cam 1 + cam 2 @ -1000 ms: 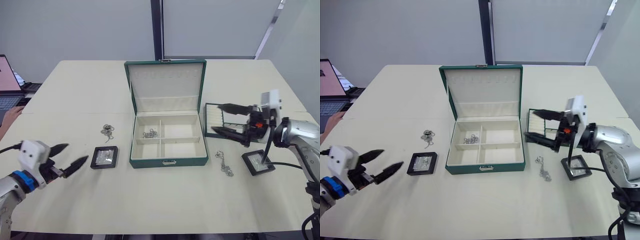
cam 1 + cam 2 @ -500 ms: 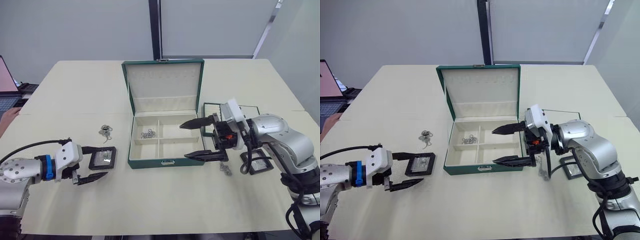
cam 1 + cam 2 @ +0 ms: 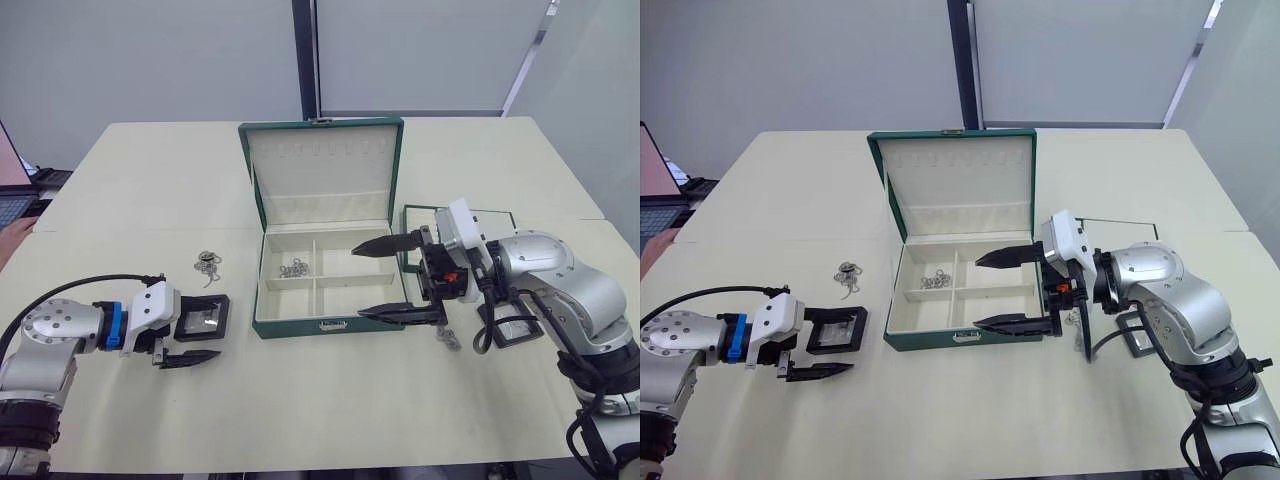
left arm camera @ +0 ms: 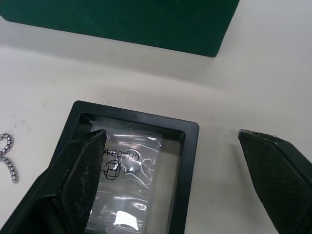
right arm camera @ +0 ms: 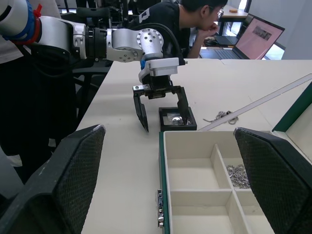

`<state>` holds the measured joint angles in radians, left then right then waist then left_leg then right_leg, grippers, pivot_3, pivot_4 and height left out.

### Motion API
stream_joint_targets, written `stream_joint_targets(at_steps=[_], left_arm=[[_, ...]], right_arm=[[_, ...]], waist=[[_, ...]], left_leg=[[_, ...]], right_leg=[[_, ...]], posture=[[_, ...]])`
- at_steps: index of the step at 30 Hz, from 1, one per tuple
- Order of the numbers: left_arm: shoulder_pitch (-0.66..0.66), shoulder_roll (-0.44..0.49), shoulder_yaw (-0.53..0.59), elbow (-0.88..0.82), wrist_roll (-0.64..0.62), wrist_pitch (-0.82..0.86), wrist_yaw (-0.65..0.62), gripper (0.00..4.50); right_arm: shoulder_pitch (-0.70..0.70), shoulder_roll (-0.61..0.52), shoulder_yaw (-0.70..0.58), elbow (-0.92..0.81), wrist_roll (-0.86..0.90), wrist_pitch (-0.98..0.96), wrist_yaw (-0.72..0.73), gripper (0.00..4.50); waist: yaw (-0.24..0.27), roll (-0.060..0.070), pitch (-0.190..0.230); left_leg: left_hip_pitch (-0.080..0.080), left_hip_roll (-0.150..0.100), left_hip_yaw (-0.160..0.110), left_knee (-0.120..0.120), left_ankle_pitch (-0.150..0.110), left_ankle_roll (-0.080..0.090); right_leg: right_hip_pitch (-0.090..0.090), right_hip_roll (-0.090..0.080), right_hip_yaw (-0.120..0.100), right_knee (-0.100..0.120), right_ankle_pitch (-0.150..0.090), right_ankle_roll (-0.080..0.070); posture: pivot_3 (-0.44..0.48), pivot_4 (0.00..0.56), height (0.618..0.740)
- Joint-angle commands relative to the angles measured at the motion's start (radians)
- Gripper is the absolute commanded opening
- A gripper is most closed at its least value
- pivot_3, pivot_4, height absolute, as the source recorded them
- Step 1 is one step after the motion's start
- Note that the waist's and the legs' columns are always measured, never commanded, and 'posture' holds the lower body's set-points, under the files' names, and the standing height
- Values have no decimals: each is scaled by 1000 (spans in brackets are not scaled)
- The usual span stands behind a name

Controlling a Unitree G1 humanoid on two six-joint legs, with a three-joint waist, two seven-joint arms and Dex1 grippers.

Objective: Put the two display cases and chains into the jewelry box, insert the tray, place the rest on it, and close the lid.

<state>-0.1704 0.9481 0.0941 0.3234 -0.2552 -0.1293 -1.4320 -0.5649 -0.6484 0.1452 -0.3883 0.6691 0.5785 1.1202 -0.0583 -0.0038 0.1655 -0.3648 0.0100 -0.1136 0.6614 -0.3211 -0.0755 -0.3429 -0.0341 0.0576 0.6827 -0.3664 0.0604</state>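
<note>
Black-framed, the near display case [image 3: 205, 316], a flat square with a clear window over silvery contents, lies on the pale table [image 3: 320, 400] left of the dark green jewelry box [image 3: 325, 285]. The left gripper [image 3: 192, 327] reaches it from the robot's left with its two black fingers spread: one finger [image 4: 78, 175] lies over the case's window, the other [image 4: 278, 161] hangs off its near edge above bare table, so the frame's near side sits between them. The case is square, with no long axis to favour; its edges run roughly parallel to the box front. The left arm is plainly the nearer one.

A loose heap of thin silver chain [image 3: 208, 264] lies beyond the case, apart from it. Another heap [image 3: 294, 267] lies in the box's rear left compartment, under the raised cream-lined lid [image 3: 322, 170].

The right gripper [image 3: 395, 279] hovers wide open at the box's right wall, one finger over the interior and one near the front corner. Behind it lie the shallow green-rimmed tray [image 3: 450, 215], a second display case [image 3: 510, 328] and a third chain [image 3: 447, 338].

Nothing stands between the near case and the box; the box's left wall must be cleared.
</note>
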Motion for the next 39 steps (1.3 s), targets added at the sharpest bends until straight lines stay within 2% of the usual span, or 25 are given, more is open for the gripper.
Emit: stream_joint_targets(at_steps=[1,2,10,13,23,32,39], left_arm=[[-12,26,7,8,6,-22,-8,3627],[-13,28,4,9,11,-20,-5,3343],[-8,36,4,31,17,-39,-12,3343],[-10,38,5,39,15,-38,-10,2828],[-6,38,9,29,9,-31,-5,2828],[-6,29,5,29,5,-32,-8,109],[-5,28,6,27,8,-28,4,7]], right_arm=[[5,4,-26,-40,13,-3,-14,4500],[7,4,-26,-41,13,-4,-16,4500],[7,8,-27,-39,15,-5,-22,4500],[5,10,-25,-37,15,-4,-22,4500],[1,21,-19,-27,10,-6,-19,4500],[0,30,-15,-22,5,-6,-22,4500],[-6,39,-37,-40,40,13,-31,4500]], waist=[[0,0,0],[-1,0,0],[-1,0,0],[-1,0,0],[-1,0,0],[-1,0,0],[-2,0,0]], left_leg=[[0,0,0,0,0,0],[0,0,-1,0,0,0],[0,0,-7,0,0,0],[0,0,-11,0,0,0],[0,0,-15,0,0,0],[0,-1,-17,0,0,0],[0,-1,-17,0,0,-1]], right_leg=[[0,0,0,0,0,0],[0,0,-1,0,0,0],[0,0,-4,0,0,0],[0,-2,-12,0,2,-3],[1,-2,-16,1,2,-3],[1,-2,-16,1,2,-3],[1,-2,-16,2,2,-3]], posture=[[0,150,740],[0,150,740],[0,150,740],[0,150,740],[0,150,740],[0,150,740],[0,150,740]])
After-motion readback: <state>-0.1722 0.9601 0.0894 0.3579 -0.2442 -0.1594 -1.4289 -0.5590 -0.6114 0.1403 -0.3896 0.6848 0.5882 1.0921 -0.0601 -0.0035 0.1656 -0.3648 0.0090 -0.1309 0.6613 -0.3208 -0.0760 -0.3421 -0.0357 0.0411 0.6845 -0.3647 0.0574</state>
